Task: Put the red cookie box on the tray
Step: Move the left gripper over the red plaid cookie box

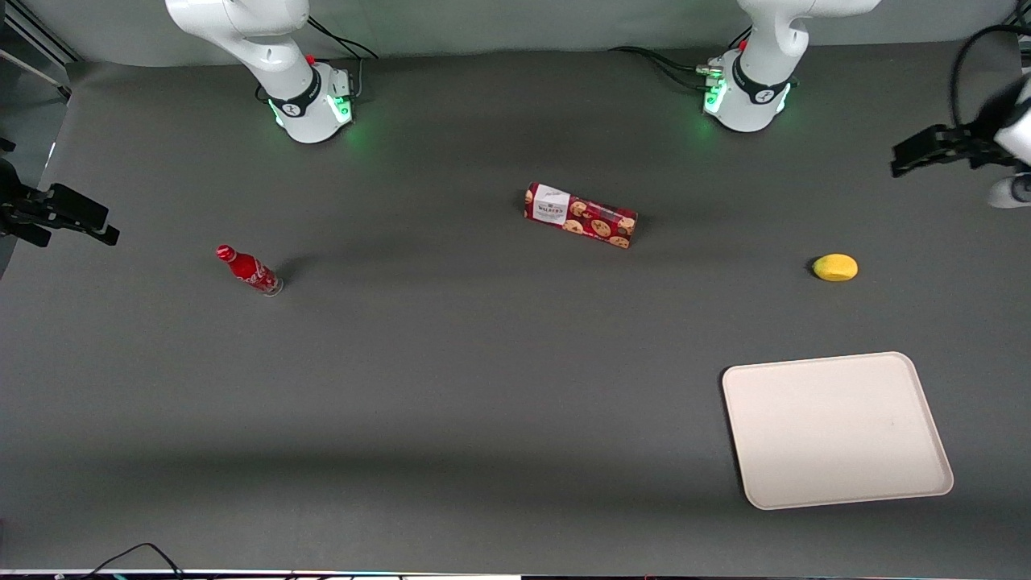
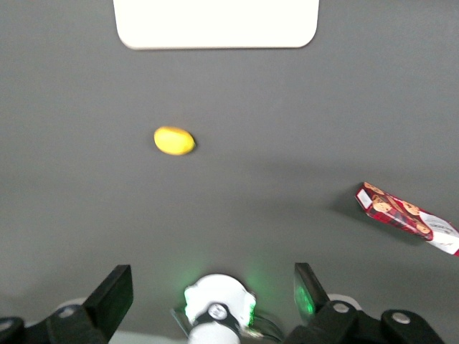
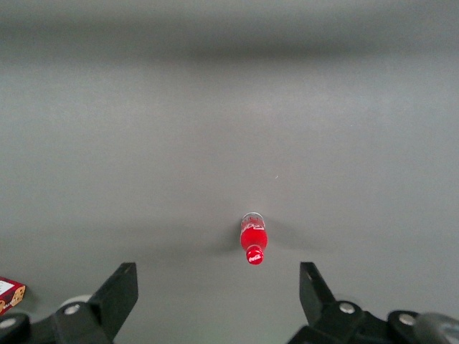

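Dark-red cookie box [image 1: 581,215] lies flat mid-counter, well apart from the tool [image 1: 906,157], which hangs spread and empty at the frame's right edge. Cream tray [image 1: 836,429] sits lower right.

One red cookie box [image 1: 581,214], one tray [image 1: 836,429], one lemon [image 1: 835,267] and one red bottle [image 1: 249,270] are on the table [image 1: 451,387]. One gripper [image 1: 926,151] hangs open at the working arm's end.

Dark grey bench [image 1: 451,387], four things on it

Nearest the hand [image 1: 926,153] is a lemon [image 1: 835,267]; the tray [image 1: 836,429], red cookie box [image 1: 581,215] and soda bottle [image 1: 248,270] sit farther off.
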